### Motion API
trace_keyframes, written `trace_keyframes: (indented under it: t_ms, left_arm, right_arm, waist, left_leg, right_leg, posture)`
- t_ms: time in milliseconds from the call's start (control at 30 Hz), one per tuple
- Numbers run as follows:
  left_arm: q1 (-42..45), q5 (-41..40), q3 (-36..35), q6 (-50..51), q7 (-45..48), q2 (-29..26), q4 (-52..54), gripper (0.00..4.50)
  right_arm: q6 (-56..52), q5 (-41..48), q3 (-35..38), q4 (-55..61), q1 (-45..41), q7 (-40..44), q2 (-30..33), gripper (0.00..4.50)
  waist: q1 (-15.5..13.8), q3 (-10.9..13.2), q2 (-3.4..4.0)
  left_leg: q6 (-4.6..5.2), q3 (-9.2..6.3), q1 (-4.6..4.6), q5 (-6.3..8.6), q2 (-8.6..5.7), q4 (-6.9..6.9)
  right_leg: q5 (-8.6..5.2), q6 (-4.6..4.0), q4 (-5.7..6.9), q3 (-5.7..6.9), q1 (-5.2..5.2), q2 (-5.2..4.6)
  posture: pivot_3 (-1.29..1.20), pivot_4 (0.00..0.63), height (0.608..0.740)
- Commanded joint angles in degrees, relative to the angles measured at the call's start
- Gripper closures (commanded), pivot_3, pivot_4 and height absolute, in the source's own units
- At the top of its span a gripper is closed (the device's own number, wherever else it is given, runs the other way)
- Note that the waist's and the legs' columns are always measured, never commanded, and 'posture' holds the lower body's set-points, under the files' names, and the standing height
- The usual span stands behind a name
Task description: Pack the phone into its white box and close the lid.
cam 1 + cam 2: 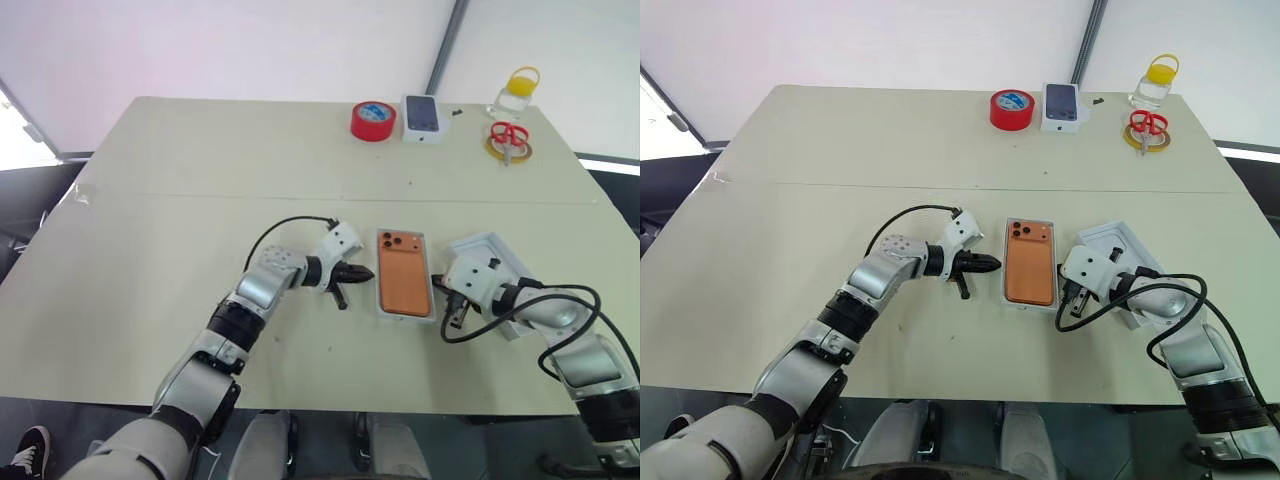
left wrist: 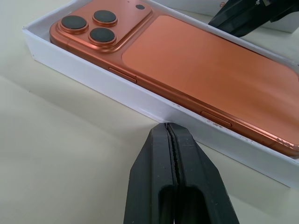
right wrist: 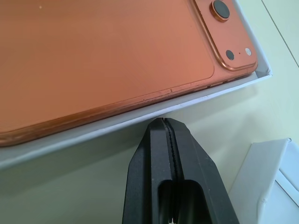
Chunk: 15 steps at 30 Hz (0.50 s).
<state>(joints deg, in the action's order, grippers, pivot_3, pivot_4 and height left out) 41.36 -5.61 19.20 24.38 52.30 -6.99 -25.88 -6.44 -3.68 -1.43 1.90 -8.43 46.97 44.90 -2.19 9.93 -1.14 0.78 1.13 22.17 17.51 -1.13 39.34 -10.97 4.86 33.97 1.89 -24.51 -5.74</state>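
The phone (image 1: 404, 272) lay back-up in the white box (image 1: 382, 309), both the left gripper (image 1: 366, 272) and right gripper (image 1: 1068, 291) pressed together beside it, the lid (image 1: 497, 248) partly hidden behind the right wrist.

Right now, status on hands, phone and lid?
Both hands shut, empty: left hand, right hand flank white box. Phone sits in it, back up. Lid off, beside right hand.

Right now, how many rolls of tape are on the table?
2: a red roll at the far edge beside the small printed box, and a yellow roll further right under the red-handled scissors.
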Motion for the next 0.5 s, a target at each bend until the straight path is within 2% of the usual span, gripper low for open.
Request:
trace_keyframes:
  t_ms: [33,167,500]
  left_arm:
    - [0.3,-1.4,-2.9,0.2,-0.3,-1.3,2.5,4.46]
    - [0.3,-3.2,-6.3,1.2,-0.6,-3.5,4.6,4.46]
    - [-3.5,-6.1,-11.9,-0.8,-2.3,-7.6,12.8,4.46]
  right_arm:
    - [0.6,1.1,2.2,-0.1,-0.5,0.1,1.4,4.5]
    - [1.0,2.4,3.8,-2.0,-2.3,0.5,2.5,4.5]
    - [10.4,-3.7,1.7,-18.3,-10.8,-9.4,0.5,4.5]
  waist:
    - [0.0,0.0,0.0]
    - [0.2,0.0,0.02]
    - [0.2,0.0,0.03]
  left_leg:
    - [0.0,0.0,0.0,0.0,0.0,0.0]
    - [0.0,0.01,0.02,0.0,0.05,0.0]
    - [-0.01,0.05,0.02,-0.01,0.05,-0.02]
  right_leg:
    - [0.0,0.0,0.0,0.0,0.0,0.0]
    - [0.0,0.0,0.02,0.0,-0.07,0.04]
    - [0.07,0.09,0.03,-0.06,-0.08,0.06]
  posture:
    - [0.0,0.15,0.74]
    - [0.0,0.15,0.74]
    - [0.0,0.15,0.74]
